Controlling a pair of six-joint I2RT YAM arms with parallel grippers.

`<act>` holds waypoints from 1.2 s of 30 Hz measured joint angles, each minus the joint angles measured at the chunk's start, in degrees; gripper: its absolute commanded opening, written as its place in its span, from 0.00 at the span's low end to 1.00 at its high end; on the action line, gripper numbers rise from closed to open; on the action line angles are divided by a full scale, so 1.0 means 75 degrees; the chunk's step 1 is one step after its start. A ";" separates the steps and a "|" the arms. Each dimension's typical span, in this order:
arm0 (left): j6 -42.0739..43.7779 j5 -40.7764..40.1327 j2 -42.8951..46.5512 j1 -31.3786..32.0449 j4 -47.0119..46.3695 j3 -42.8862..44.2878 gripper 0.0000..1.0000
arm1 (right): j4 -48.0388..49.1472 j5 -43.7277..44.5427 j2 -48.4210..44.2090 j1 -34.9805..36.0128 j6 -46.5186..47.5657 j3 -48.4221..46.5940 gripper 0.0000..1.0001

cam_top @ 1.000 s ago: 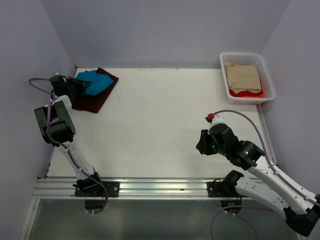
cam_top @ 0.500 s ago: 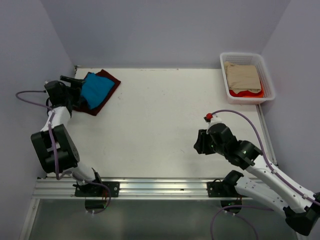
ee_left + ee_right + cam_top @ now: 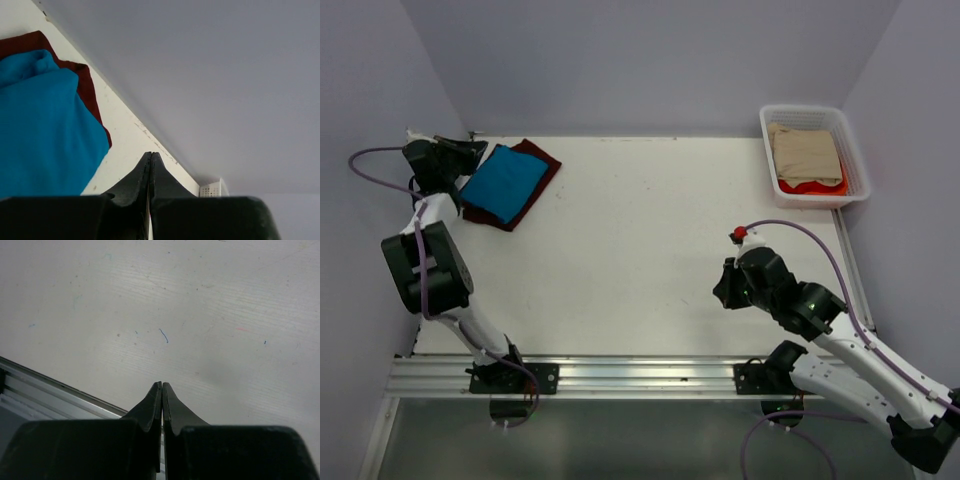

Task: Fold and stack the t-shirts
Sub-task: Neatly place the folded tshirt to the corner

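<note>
A folded teal-blue t-shirt [image 3: 505, 183] lies flat on a folded dark maroon t-shirt [image 3: 538, 161] at the table's far left corner. My left gripper [image 3: 468, 151] is shut and empty just left of the stack, by the wall, not touching the cloth. In the left wrist view its fingertips [image 3: 151, 156] meet, with the teal shirt [image 3: 45, 135] and the maroon edge [image 3: 88, 86] off to the left. My right gripper [image 3: 726, 290] hovers low over bare table at the near right, shut on nothing [image 3: 161, 385].
A white basket [image 3: 767, 150] at the far right holds a tan cloth [image 3: 805, 150] over a red one [image 3: 812, 186]. Walls close off the left, back and right. A metal rail [image 3: 620, 375] runs along the near edge.
The left gripper let go of the teal shirt and pulled back toward the left wall, then shut. The teal shirt now lies spread flat on the maroon one. The right arm barely moved.
</note>
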State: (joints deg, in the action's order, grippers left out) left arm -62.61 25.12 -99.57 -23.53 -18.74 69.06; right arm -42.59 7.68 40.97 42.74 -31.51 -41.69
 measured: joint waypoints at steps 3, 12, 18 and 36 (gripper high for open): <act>-0.0015 0.0431 -0.1445 0.0017 -0.0117 0.0804 0.00 | 0.0000 0.0006 0.0009 0.0000 0.0000 0.0000 0.00; -0.0090 0.0842 -0.3926 0.0038 0.0443 0.1177 0.00 | -0.0108 0.0044 -0.0032 0.0000 -0.0061 -0.0009 0.00; -0.0064 0.1017 -0.3893 0.0041 0.0466 0.1256 0.00 | -0.0216 0.0050 -0.0248 0.0000 -0.0079 -0.0012 0.00; 0.1693 0.1451 -0.2483 0.1099 0.0428 0.2652 0.00 | -0.0032 -0.0137 0.0152 0.0000 -0.0079 -0.0044 0.00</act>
State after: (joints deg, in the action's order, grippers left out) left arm -49.91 36.01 -118.19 -15.29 -15.53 88.95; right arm -42.83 6.66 42.11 42.74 -32.10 -42.02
